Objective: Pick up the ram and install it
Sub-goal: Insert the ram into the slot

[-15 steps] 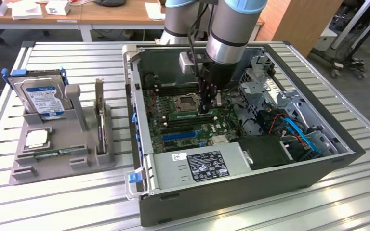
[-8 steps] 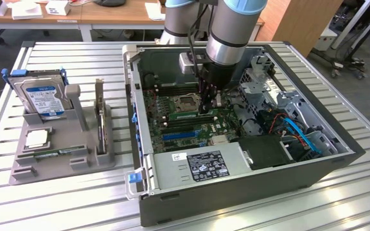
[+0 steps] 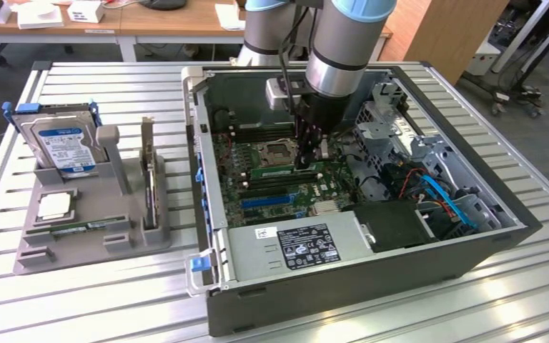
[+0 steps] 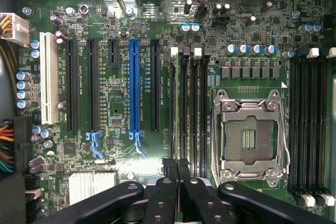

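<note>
**While the ram stands at its slot, the pincer grips it from above**

Where the pincer [image 3: 303, 163] reaches down into the open computer case [image 3: 370, 293], its fingers [image 4: 164, 198] are drawn close together and appear clamped on the top edge of the ram [image 3: 269, 172]. The green stick with its pale label runs out sideways from between the fingertips. It lies along the bank of memory slots [image 4: 189, 108] directly under the pincer [image 4: 176, 169], just beside the empty CPU socket [image 4: 253, 140].

By this reading pick-up is done and the installing step is in hand. Whether the stick is fully home, or its end latches are shut, cannot be told.

Seating calls for the stick to stand square over one slot, its notch matched to the key, and for a straight, even push with no tilt. A skewed push could strain the board.

Well apart from the pincer, outside the case toward the exterior view's left, a grey holder [image 3: 83, 246] on the worktop [image 3: 94, 300] carries the hard drive [image 3: 63, 146] and the expansion card [image 3: 148, 171].
</note>
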Robot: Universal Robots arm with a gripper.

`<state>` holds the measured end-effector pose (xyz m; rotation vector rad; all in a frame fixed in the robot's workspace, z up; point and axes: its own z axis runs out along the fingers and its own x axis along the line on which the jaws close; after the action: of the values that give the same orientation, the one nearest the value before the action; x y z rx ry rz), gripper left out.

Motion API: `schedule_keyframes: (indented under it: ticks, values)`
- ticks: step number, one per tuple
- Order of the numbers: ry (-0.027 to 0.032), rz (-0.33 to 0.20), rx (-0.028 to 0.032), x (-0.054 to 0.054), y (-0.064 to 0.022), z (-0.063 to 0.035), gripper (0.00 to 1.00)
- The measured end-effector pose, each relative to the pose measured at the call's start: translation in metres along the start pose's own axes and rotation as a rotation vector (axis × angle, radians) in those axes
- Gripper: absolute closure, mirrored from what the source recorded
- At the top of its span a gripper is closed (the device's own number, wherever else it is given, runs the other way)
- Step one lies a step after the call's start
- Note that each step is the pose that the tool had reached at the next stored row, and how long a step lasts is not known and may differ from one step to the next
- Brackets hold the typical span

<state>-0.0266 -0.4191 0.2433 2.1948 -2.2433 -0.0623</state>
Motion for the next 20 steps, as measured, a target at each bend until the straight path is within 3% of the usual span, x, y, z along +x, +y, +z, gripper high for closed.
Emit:
schedule_keyframes:
  ticks: [20]
  values:
    - [0.0001,0.0,0.0002,0.0001,0.0007,0.0026,0.89]
